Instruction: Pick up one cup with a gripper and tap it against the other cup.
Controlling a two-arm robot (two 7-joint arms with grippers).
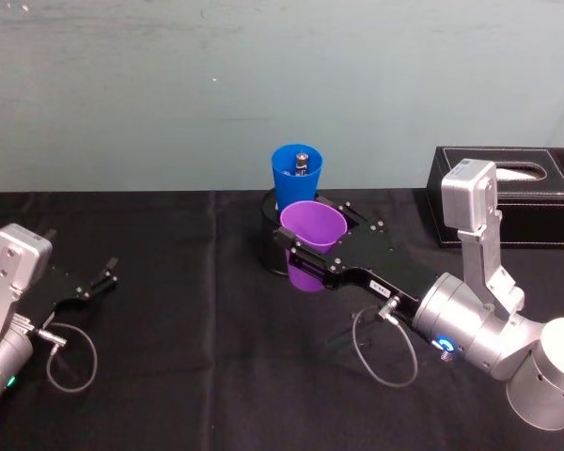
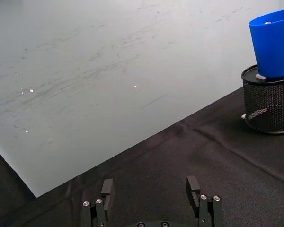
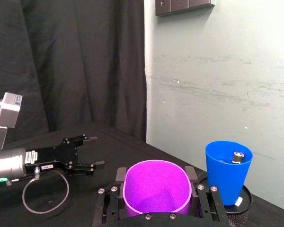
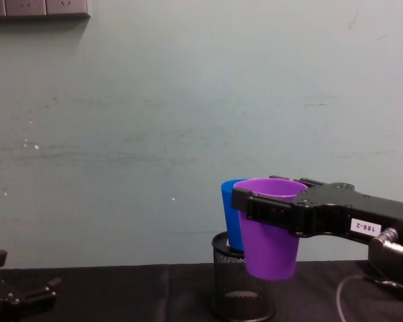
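Gripping a purple tumbler in the right gripper, clear of the table. Smooth plastic, tapered toward the base, no handle, upright with the mouth up and nothing inside. Hanging at mid-table, just in front of a black mesh pen holder and close beside a bright blue tumbler of like shape that stands on top of that holder. Rims at nearly the same height from the chest camera, with the purple wall overlapping the blue. Cannot tell whether touching. Inside the blue one, a small silver-capped piece.

Underneath, a black cloth over the whole table. Behind, a pale grey-green wall, scuffed and streaked, with a socket plate high up. Off to one side, seen from the right wrist, a black curtain. At the table's far right, a black tissue box.

Right jaws spread to the tumbler's width, one flat finger pressed to each side of its wall just under the rim. White label on the gripper body, blue light ring on the silver arm behind.

Left gripper low at the table's left edge, well apart from both tumblers. Jaws wide apart, holding nothing, touching nothing.
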